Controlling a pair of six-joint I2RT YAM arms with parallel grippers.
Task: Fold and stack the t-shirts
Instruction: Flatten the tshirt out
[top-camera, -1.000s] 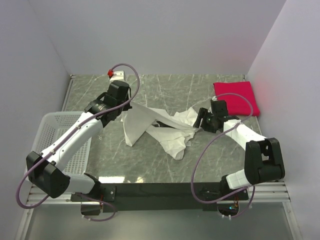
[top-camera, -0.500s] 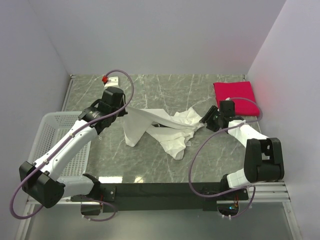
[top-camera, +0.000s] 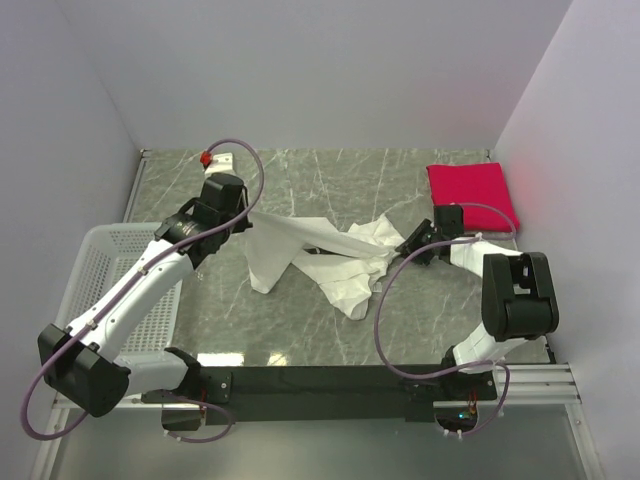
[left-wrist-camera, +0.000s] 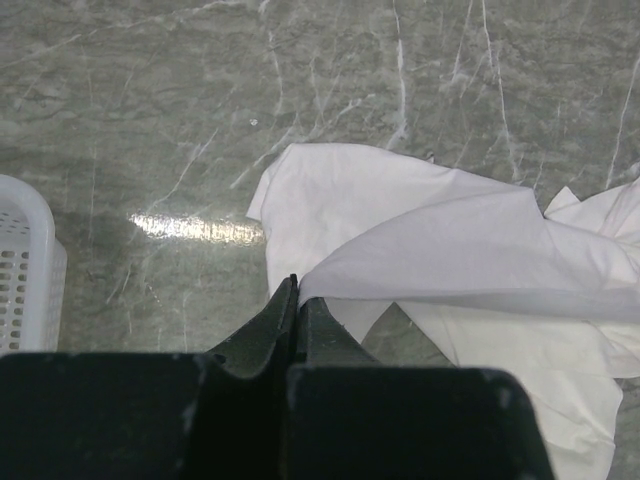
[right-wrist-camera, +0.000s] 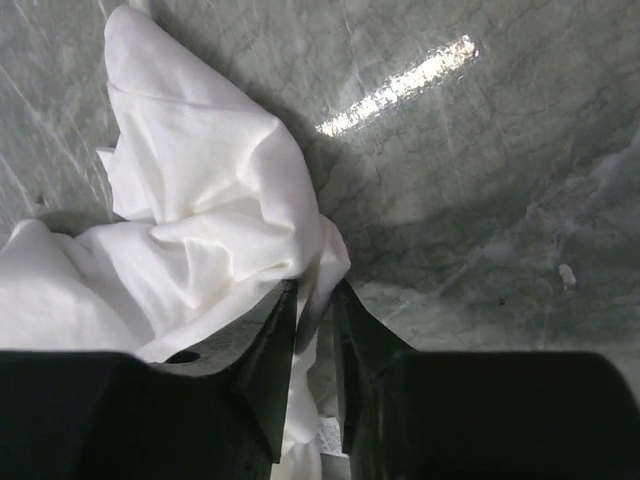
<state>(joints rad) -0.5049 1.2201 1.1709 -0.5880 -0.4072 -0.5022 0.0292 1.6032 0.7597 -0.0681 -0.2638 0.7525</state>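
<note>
I run two arms over a grey marbled table (top-camera: 300, 330). The left gripper (left-wrist-camera: 296, 285) has its jaws pressed together on an edge of the white t-shirt (top-camera: 330, 250), which rises off the table to its tips. From there the shirt trails, crumpled and twisted, across to the right gripper (right-wrist-camera: 315, 290). That gripper's jaws stand narrowly apart with a fold of the same cloth between them, and I cannot tell whether they grip it. I judge the shirt light, limp and prone to bunching, so it is best taken by hems or corners and pulled taut. The red t-shirt (top-camera: 472, 190), folded square, lies just beyond the right gripper, toward its outer side. A white mesh basket (top-camera: 100, 250) sits outside the left gripper, under its arm. Plain pale walls (top-camera: 300, 70) close in three sides.
</note>
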